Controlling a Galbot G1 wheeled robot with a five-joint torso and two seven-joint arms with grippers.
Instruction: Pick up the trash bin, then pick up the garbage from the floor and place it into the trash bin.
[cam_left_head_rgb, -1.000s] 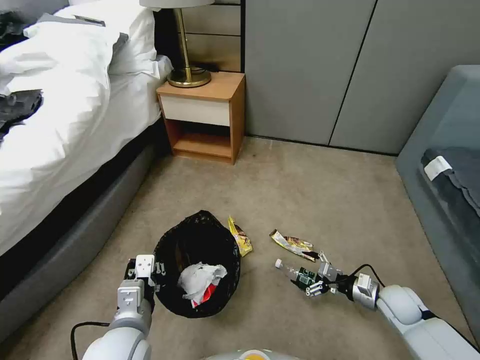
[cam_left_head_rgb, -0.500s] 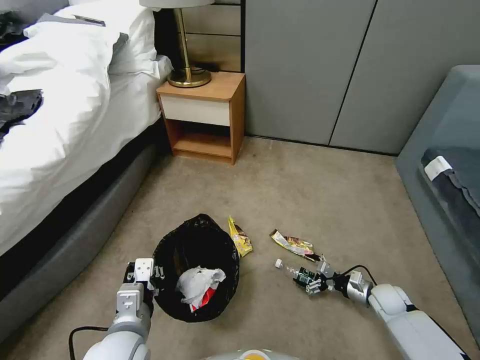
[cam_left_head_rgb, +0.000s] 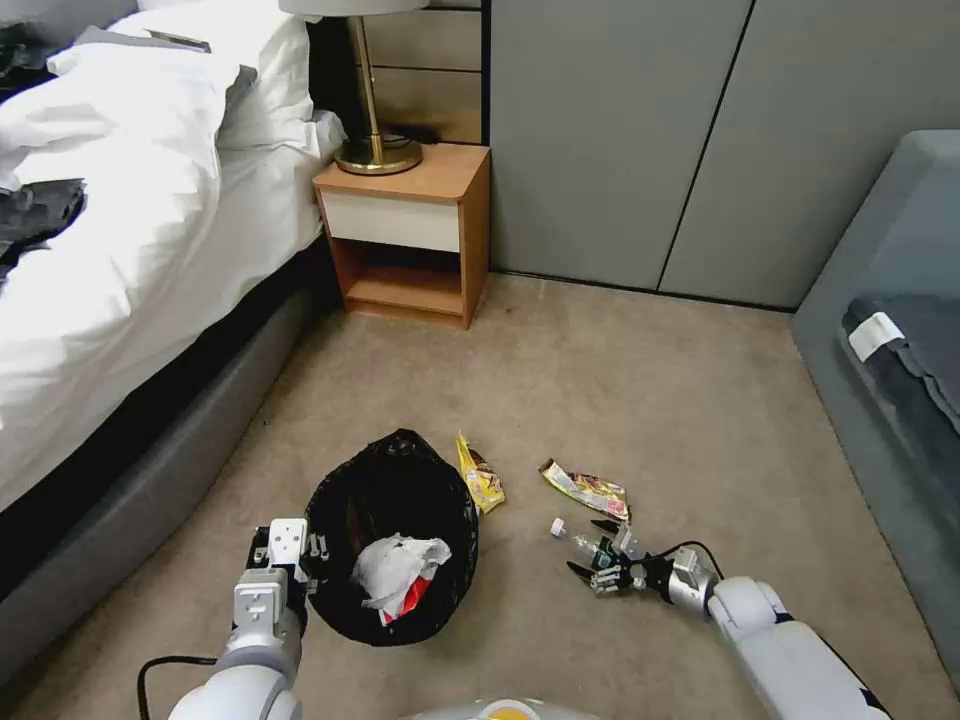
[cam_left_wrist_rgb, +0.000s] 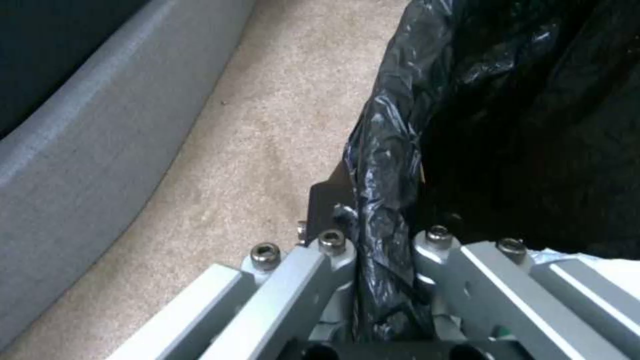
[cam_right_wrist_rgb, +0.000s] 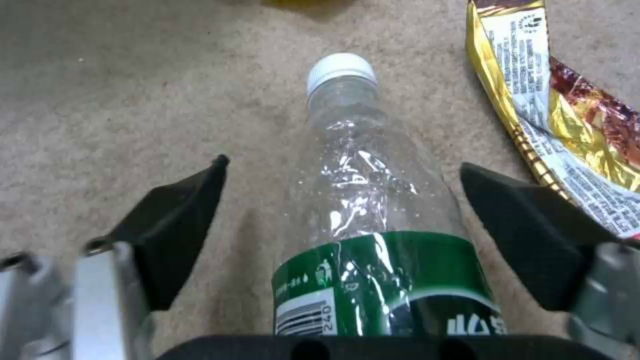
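Lying on the carpet, the plastic bottle (cam_right_wrist_rgb: 373, 210) sits between the right hand's (cam_left_head_rgb: 598, 555) spread, unclosed fingers (cam_right_wrist_rgb: 177, 220).

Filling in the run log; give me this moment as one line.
left tool: shut on trash bin rim | right tool: open, straddling plastic bottle on carpet | bottle: not gripped | wrappers: on floor

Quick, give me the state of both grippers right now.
Left gripper: shut on the black-bag-lined rim of the round trash bin.
Right gripper: open, straddling the clear plastic bottle with a green label lying on the carpet.
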